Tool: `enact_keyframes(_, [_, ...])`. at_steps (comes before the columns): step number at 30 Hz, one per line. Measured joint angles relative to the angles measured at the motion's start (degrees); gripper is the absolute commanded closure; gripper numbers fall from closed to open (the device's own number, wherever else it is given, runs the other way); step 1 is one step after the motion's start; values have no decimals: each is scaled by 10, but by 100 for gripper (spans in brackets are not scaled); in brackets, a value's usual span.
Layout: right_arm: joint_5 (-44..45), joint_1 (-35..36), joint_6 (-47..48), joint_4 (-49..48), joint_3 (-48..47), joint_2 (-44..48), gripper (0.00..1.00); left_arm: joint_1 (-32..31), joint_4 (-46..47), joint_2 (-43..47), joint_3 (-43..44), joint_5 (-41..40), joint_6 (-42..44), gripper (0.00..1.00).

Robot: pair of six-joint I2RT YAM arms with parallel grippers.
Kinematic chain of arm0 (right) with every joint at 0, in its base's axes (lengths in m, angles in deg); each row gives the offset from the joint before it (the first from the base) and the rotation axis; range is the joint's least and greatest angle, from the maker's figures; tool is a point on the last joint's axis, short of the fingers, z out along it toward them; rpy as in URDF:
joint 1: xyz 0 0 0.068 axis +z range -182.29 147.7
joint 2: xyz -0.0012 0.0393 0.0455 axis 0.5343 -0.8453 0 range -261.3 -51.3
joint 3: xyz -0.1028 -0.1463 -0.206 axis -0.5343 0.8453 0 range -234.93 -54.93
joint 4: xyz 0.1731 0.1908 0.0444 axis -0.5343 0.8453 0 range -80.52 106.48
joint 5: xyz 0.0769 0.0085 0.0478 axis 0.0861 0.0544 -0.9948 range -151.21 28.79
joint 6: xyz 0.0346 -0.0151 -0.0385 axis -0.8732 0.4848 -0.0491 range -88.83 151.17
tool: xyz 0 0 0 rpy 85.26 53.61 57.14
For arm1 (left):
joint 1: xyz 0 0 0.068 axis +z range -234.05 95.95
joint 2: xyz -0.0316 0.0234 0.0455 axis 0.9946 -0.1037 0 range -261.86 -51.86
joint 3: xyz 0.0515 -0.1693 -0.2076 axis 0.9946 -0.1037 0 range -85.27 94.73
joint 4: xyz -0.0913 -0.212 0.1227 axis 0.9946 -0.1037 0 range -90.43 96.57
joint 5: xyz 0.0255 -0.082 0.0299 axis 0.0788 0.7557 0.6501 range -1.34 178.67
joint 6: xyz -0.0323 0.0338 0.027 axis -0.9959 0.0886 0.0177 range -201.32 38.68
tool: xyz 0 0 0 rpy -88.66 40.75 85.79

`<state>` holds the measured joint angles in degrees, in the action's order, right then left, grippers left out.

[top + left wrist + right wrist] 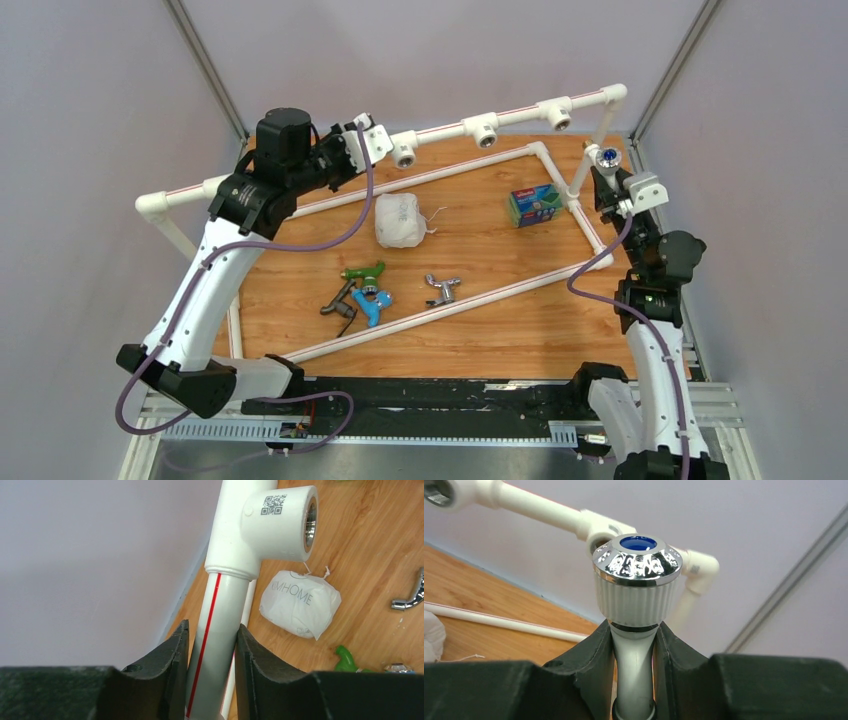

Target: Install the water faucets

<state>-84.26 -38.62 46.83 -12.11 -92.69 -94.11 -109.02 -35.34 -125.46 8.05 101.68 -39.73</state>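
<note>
Table [480,335]: 1 white pipe frame [520,112], top rail clamped between left gripper [210,632] jaws. Right gripper [634,630]: jaws closed on white faucet [638,580] stem (beside frame's far right post). 4 faucets loose mid-table: green faucet [362,271], blue faucet [373,304], dark grey faucet [337,304], chrome faucet [441,288].

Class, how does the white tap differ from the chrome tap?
The white tap is held in the right pincer; the chrome tap lies loose on the table. The white tap has a ribbed knob with a blue centre; the chrome tap is bare metal.
</note>
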Motion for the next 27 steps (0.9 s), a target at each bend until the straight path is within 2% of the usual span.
enact_keyframes(5, [-113, -16, -17, -98, 3, -24, 100, 0, 10, 0, -3, -2, -24, 100])
enact_keyframes(10, [-175, -16, 32, -120, 8, -45, 100, 0, 16, 0, -3, -11, -58, 100])
enact_keyframes(18, [-177, -16, 212, -90, -2, -58, 100, 0, 26, 0, -7, -16, -91, 100])
enact_keyframes(27, [-163, -5, 391, -105, -20, -85, 100, 0, 41, 10, -19, -15, -109, 100])
